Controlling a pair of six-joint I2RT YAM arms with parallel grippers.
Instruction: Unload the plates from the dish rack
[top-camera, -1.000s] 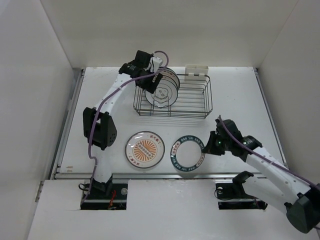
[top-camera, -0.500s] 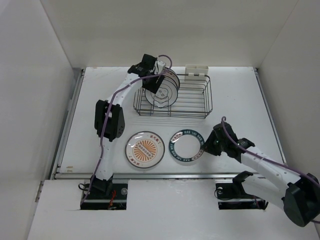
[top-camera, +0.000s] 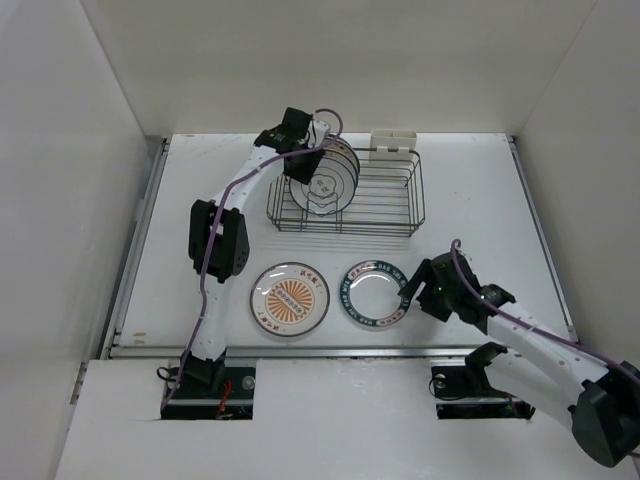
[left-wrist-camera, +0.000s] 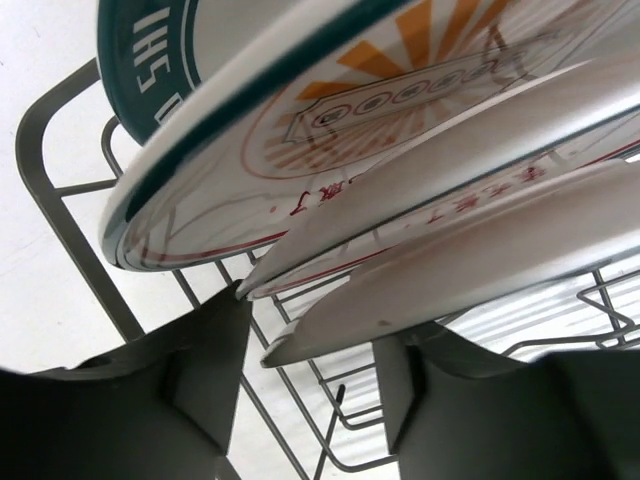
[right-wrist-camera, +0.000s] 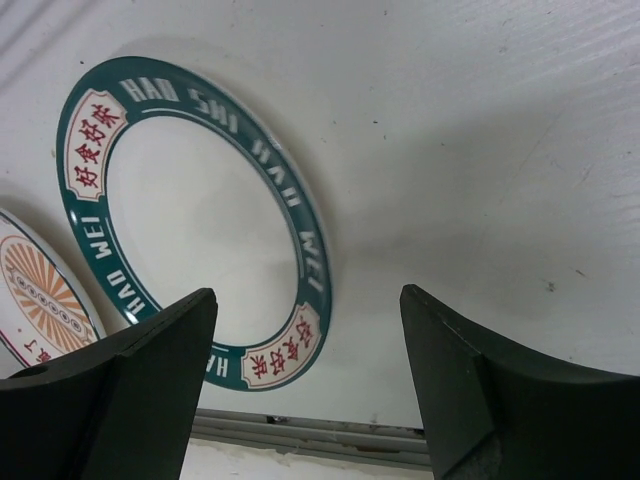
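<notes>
Straddling round white plate (left-wrist-camera: 480, 260) with left gripper (left-wrist-camera: 310, 330) spread, empty. Hovering right gripper (right-wrist-camera: 308, 300) gaping, empty. Risking pinching tightly packed neighbouring plate (left-wrist-camera: 330, 150) too.

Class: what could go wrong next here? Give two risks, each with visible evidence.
1. The left gripper has its jaws straddling the nearest plate, yet the plates in the dish rack lean tightly together; lifting might drag a neighbour.
2. The right gripper hangs open over the teal-rimmed plate, close beside the orange plate; a sweep could knock them together.
</notes>
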